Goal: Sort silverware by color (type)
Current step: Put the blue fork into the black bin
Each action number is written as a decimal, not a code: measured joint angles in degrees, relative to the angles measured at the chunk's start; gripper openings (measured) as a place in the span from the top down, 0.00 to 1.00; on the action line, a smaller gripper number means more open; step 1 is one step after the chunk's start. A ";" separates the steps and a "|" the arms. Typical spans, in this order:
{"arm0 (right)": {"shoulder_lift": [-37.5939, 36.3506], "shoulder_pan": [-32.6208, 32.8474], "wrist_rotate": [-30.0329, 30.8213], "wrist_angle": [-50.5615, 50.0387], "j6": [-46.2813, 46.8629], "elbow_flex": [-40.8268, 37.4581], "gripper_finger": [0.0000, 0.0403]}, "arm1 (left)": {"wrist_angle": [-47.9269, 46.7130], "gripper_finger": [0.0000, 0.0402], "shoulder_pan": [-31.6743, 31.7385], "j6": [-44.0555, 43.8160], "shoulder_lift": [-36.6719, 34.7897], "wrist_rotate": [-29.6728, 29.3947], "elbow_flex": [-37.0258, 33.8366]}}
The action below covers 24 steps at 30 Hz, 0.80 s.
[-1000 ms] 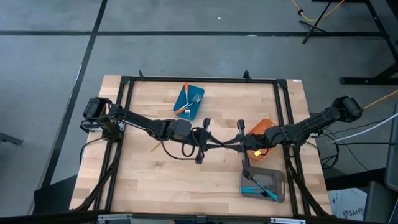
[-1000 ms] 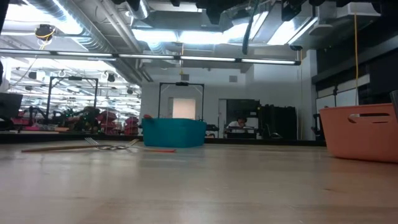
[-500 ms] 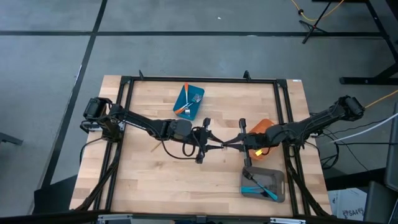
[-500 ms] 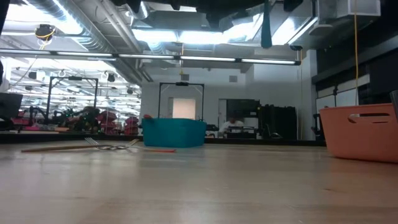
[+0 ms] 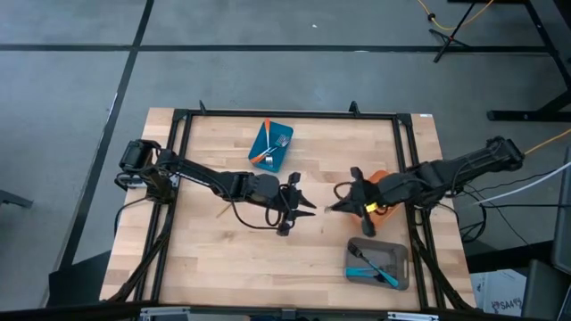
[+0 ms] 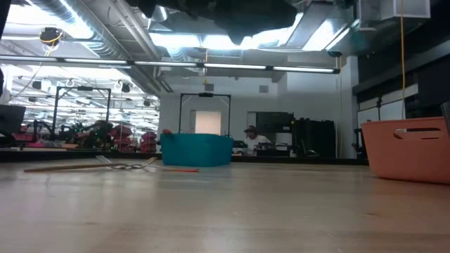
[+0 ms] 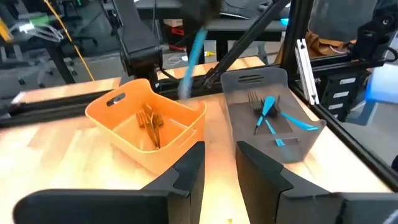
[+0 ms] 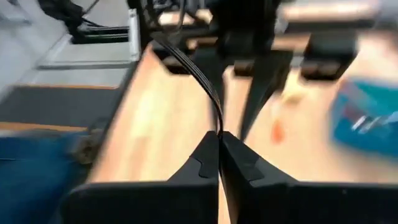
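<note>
High view: both grippers meet above mid-table, three bins around them.
Left gripper (image 5: 302, 203) spread, empty; right gripper (image 8: 219, 144) pinching a blue-handled fork (image 7: 191, 59). Orange bin (image 7: 124, 112) holds gold forks (image 7: 149, 121); grey bin (image 7: 298, 140) blue-handled forks (image 7: 268, 112); blue bin (image 5: 259, 138) orange-handled forks (image 5: 265, 153).

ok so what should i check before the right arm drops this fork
1. Right gripper shut on the blue-handled fork: ok, the fork hangs from it above the table.
2. Left gripper clear of the fork: ok, open with nothing between its fingers.
3. Matching bin: ok, the grey container already holds blue-handled forks.
4. Wrong bin nearby: not ok, the orange container with gold forks sits right beside the grey one.
5. Grip firmness: cannot tell, the fork is blurred.
</note>
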 joint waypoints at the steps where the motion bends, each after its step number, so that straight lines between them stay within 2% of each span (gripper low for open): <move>1: 0.00 0.00 -1.66 -2.81 3.54 1.44 1.00 | -0.35 0.79 0.00 -0.64 0.00 0.00 0.00; 6: 0.00 0.24 -10.31 -11.08 21.97 4.84 1.00 | -1.12 0.79 -0.02 -0.84 0.00 0.00 0.00; 9: 0.12 2.87 -12.42 -12.83 28.93 4.85 1.00 | -1.79 0.79 -0.04 -0.86 0.00 0.00 0.00; 17: 3.51 16.26 -8.82 -17.49 46.90 4.82 1.00 | -4.34 0.79 -0.04 -0.88 0.00 -0.02 0.00; 24: 9.76 27.57 -3.20 -27.22 65.19 4.82 1.00 | -4.18 0.79 -0.07 -0.90 0.00 -0.02 0.00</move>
